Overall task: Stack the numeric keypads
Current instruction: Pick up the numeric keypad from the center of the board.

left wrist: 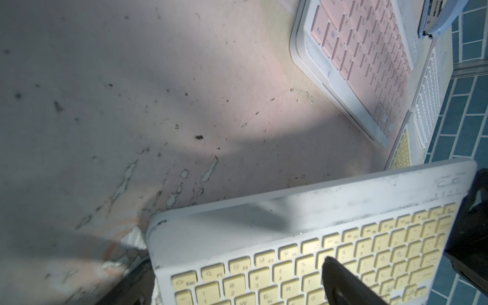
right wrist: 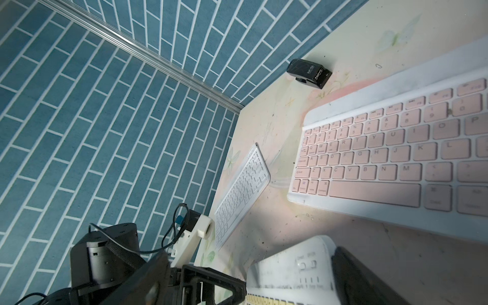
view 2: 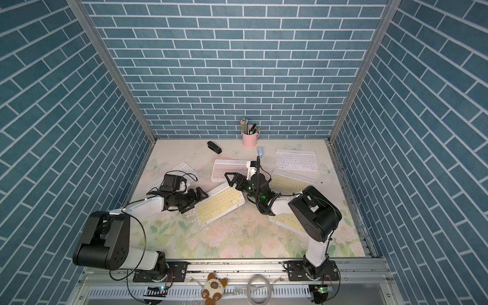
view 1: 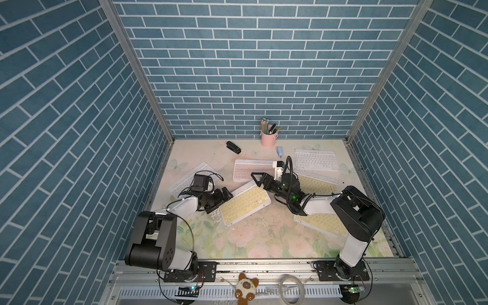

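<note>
Several keyboards lie scattered on the floral mat. In both top views a yellow keyboard point(view 1: 244, 204) point(view 2: 219, 203) lies slanted at the centre. My left gripper point(view 1: 220, 202) point(left wrist: 235, 261) is open at its left corner, one finger point(left wrist: 340, 282) over the keys, the other beside the edge. My right gripper point(view 1: 257, 181) point(right wrist: 290, 266) is open over the same keyboard's far right corner point(right wrist: 293, 266). A pink keyboard point(view 1: 252, 169) point(right wrist: 396, 158) lies just behind. White keyboards lie at the left point(view 1: 184, 179) and back right point(view 1: 315, 158). Two more yellow ones point(view 1: 317, 184) point(view 1: 320, 224) lie under my right arm.
At the back stand a black stapler point(view 1: 233, 147), a pink pencil cup point(view 1: 268, 137) and a small blue stick-like item point(view 1: 280, 151). Blue brick walls close in three sides. A toy cat point(view 1: 245, 289) sits on the front rail.
</note>
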`<action>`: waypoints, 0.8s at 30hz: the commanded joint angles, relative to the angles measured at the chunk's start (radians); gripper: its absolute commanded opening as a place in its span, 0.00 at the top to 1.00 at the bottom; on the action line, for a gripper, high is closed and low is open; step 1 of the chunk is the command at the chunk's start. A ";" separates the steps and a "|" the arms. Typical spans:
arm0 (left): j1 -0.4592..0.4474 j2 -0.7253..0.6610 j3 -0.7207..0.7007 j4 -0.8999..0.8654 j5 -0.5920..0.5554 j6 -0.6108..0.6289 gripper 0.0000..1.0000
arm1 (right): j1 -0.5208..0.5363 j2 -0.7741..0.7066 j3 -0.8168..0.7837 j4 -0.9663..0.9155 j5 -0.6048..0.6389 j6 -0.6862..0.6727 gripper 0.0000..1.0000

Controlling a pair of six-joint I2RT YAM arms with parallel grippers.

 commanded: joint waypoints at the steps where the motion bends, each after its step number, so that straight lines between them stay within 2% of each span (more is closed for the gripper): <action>1: -0.019 0.030 -0.040 -0.029 0.042 -0.008 0.00 | 0.070 0.024 0.021 0.014 -0.084 0.124 0.04; 24: -0.019 0.005 -0.049 0.005 0.048 -0.023 0.00 | 0.148 0.053 0.086 0.034 0.081 0.283 0.06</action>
